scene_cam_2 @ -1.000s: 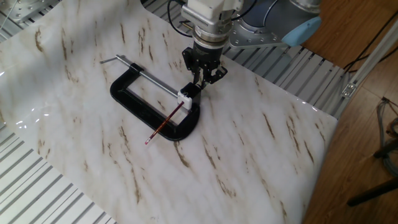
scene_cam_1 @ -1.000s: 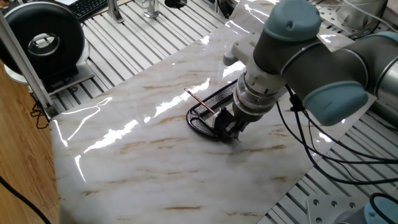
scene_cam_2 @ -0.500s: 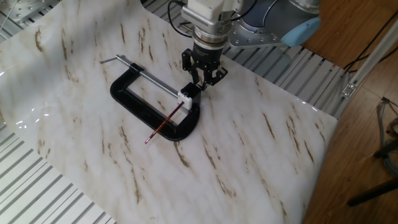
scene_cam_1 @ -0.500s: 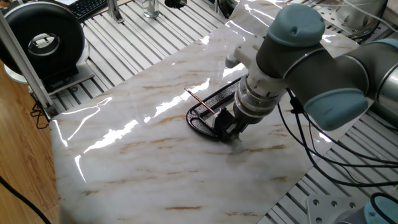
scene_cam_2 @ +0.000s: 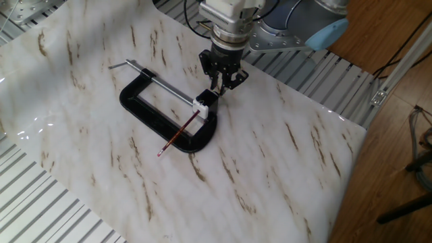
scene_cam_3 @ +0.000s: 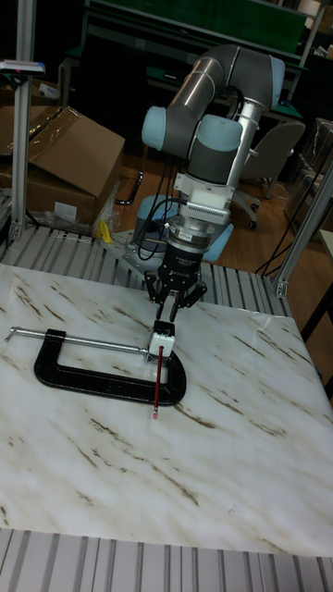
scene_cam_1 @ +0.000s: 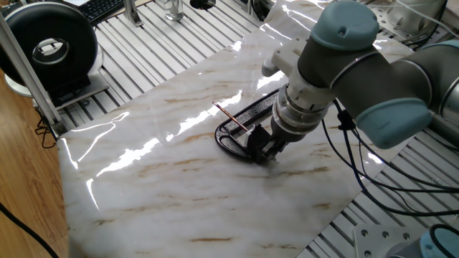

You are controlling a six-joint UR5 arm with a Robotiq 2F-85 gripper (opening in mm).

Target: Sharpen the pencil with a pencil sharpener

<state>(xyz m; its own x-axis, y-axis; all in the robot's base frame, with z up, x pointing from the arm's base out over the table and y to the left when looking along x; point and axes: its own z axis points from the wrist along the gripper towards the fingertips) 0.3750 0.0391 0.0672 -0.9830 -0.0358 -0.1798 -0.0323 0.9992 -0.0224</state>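
On the marbled surface, left to right in the other fixed view: silver threaded rod running from its bent handle toward the large black C-clamp, lying flat. Across the clamp's right end, the pencil, slanted, lower tip out past the clamp frame over the marble, upper end going into a small white block sitting on the clamp (the sharpener itself not clearly told apart here; dark part just above the block possibly it). Above and just right of the block, the gripper, pointing down, fingers spread, closed on nothing visible, tips near the block; touching or not, cannot tell.

In the tall fixed view: clamp flat, pencil hanging down across its right end from the white block, gripper directly above, fingers apart.

In one fixed view: pencil over the clamp, gripper low at the clamp's near end.
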